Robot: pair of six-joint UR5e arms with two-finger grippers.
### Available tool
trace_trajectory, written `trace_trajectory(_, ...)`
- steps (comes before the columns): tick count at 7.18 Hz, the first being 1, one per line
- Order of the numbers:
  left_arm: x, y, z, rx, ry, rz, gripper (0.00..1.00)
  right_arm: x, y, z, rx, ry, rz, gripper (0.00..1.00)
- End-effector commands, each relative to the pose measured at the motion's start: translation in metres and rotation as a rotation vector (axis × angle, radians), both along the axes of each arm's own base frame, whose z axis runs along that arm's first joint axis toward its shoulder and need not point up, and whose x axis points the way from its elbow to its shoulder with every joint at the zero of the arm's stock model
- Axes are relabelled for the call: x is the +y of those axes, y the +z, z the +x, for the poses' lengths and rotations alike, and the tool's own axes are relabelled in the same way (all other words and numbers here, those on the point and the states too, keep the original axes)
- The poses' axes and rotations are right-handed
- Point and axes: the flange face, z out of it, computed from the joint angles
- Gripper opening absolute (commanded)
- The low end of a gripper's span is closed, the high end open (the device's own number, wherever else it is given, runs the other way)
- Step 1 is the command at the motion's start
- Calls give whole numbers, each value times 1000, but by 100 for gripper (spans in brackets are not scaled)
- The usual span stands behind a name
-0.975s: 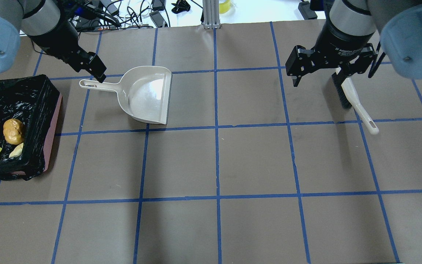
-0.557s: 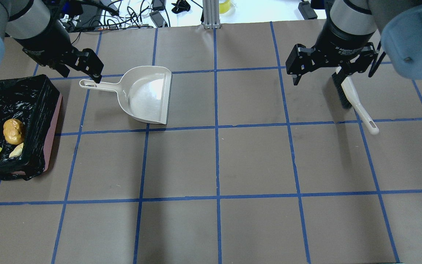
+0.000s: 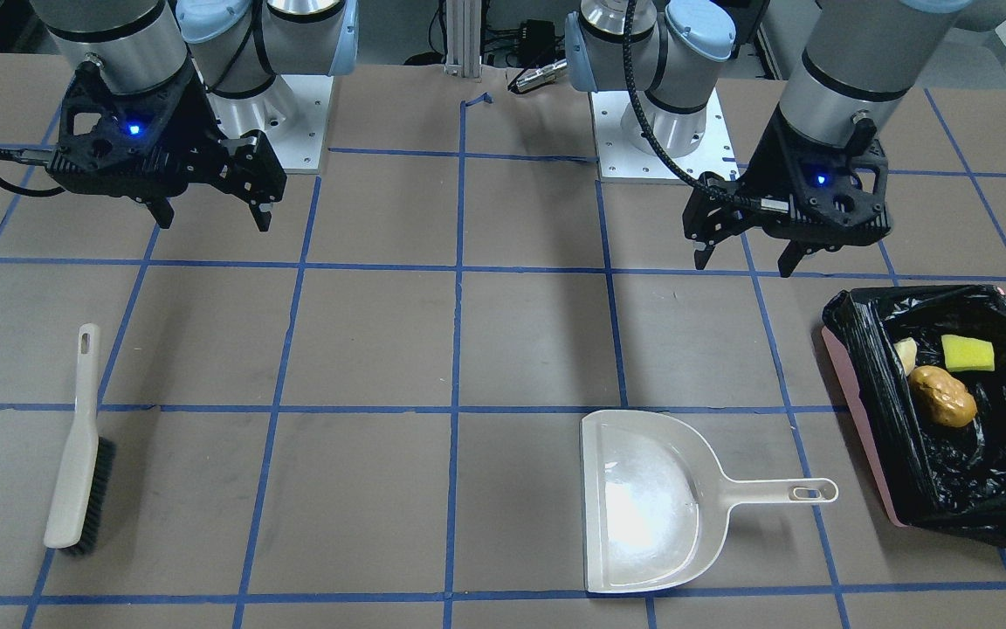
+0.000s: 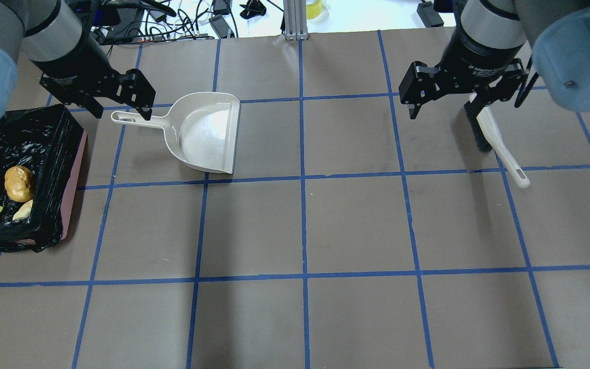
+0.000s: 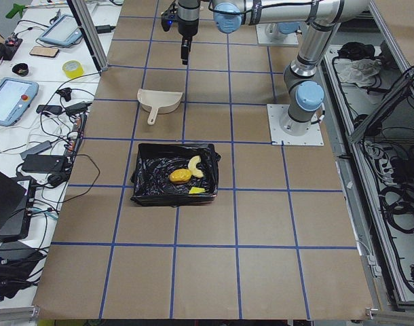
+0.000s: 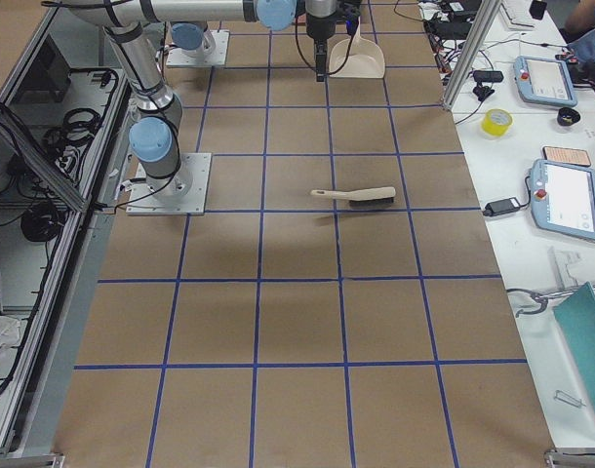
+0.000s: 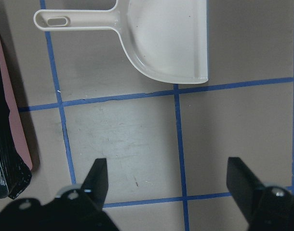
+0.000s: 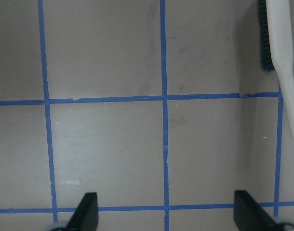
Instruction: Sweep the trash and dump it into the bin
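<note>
- Left gripper point(image 4: 119, 111) hangs empty near the dustpan point(image 4: 208, 133), fingers spread.
- Right gripper point(image 3: 212, 218), also spread, holds nothing. From overhead it covers part of the brush point(image 3: 79, 445), which the front view shows whole.
- Bin point(image 3: 852, 393) holds the potato point(image 3: 942, 396), sponge point(image 3: 968, 353) and croissant point(image 3: 906, 354). The croissant is half-hidden by the liner, and only the left side view shows its curve.

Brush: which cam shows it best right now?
Exterior front-facing: the whole brush lies unobstructed, handle and bristles both clear. Overhead has the right gripper overlapping its bristle end. Right wrist catches only part at the frame edge. Exterior right shows it whole but small. Left wrist misses it.
</note>
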Motion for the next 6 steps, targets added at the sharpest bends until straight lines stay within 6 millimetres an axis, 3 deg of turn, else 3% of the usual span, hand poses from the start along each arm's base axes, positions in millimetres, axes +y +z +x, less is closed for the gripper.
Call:
trace_trajectory(1,2,1,-7,-1,-10,-6,94,-1,1,0,0,4,-7,100)
trace_trajectory(3,3,6,-7,-5,-22,-21,100,-1,1,0,0,7,-7,100)
trace_trajectory(6,0,-3,-7,-1,-24,1,100,-1,1,0,0,9,-9,100)
